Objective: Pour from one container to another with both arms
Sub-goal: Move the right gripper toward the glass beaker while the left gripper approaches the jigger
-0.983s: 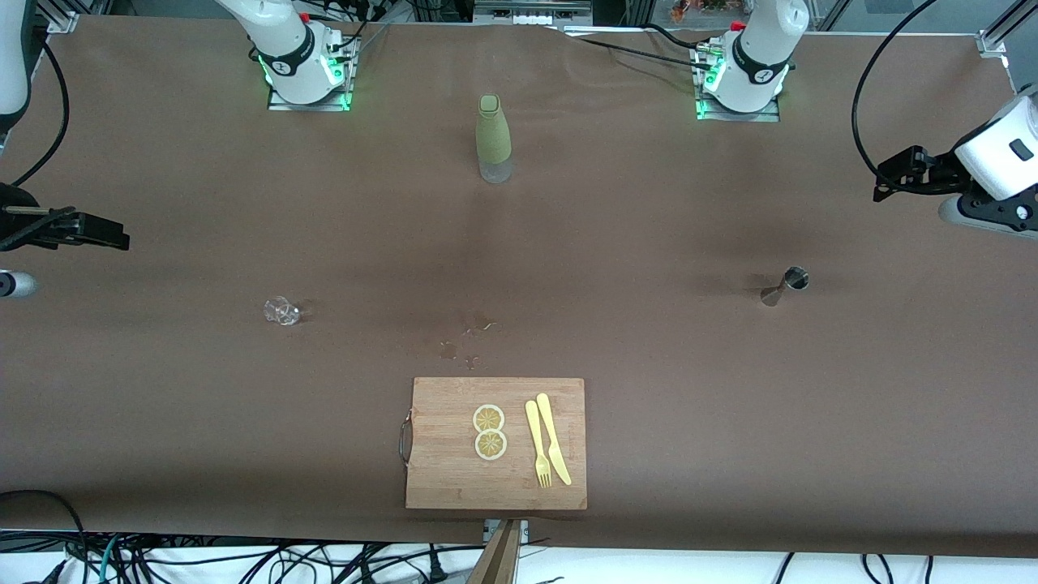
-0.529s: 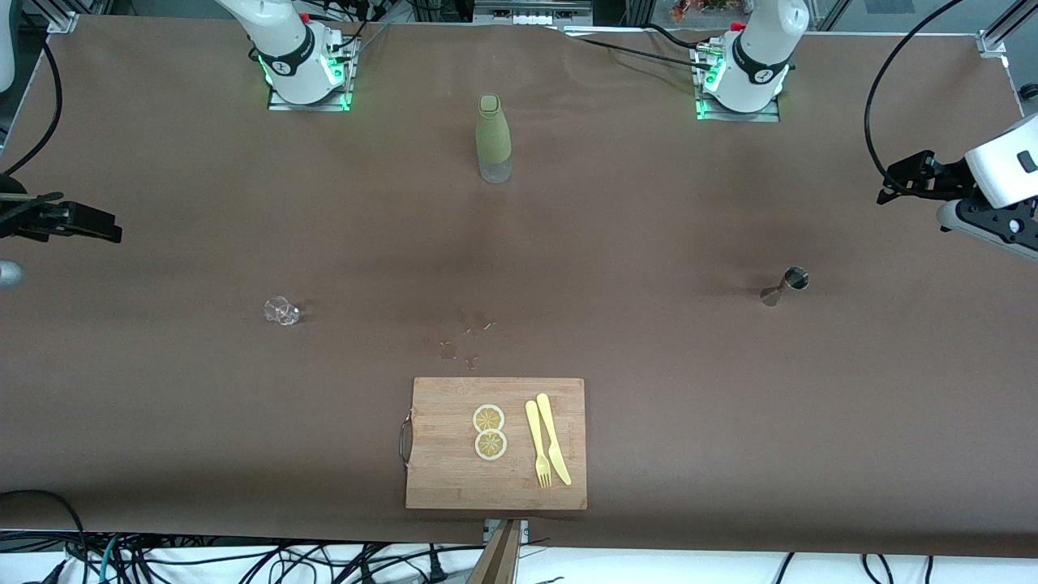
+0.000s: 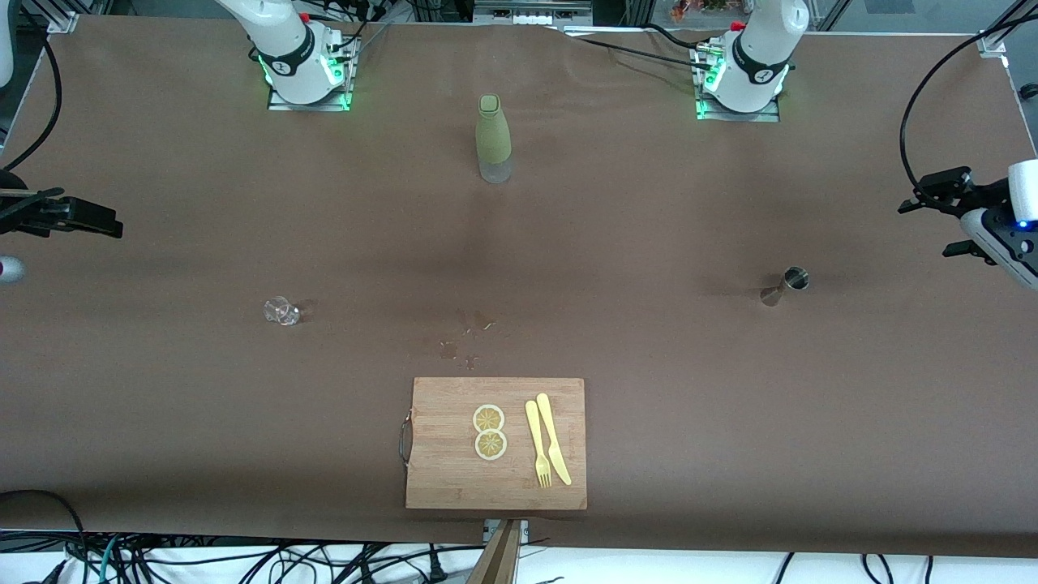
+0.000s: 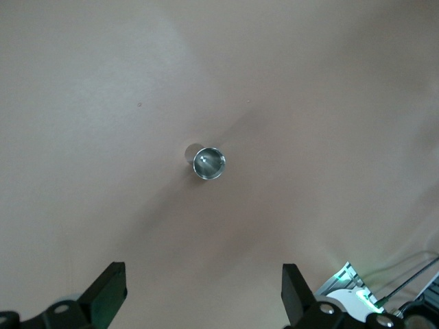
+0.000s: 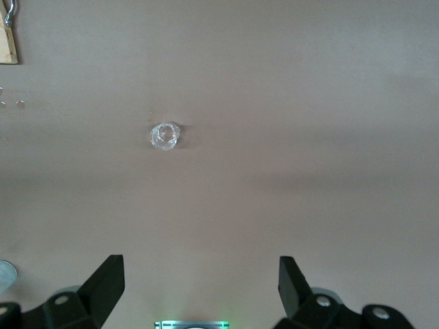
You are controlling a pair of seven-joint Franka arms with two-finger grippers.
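Note:
A small clear glass [image 3: 281,311] stands on the brown table toward the right arm's end, and it also shows in the right wrist view [image 5: 164,135]. A metal jigger [image 3: 785,285] stands toward the left arm's end, its open mouth facing the left wrist camera [image 4: 208,162]. A green-sleeved bottle [image 3: 493,138] stands upright between the two arm bases. My right gripper [image 3: 101,219] hangs open and empty over the table's edge at its own end [image 5: 199,267]. My left gripper [image 3: 924,195] hangs open and empty over the edge at its end [image 4: 204,274].
A wooden cutting board [image 3: 442,478] lies nearer the front camera, carrying two lemon slices [image 3: 489,431], a yellow fork [image 3: 537,442] and a knife [image 3: 554,438]. A few water drops [image 3: 466,341] lie between the board and the bottle. The arm bases [image 3: 306,73] stand along the table's back edge.
The left arm has come lower and moved toward the table's front edge. The right gripper has shifted slightly outward. Nothing on the table has moved.

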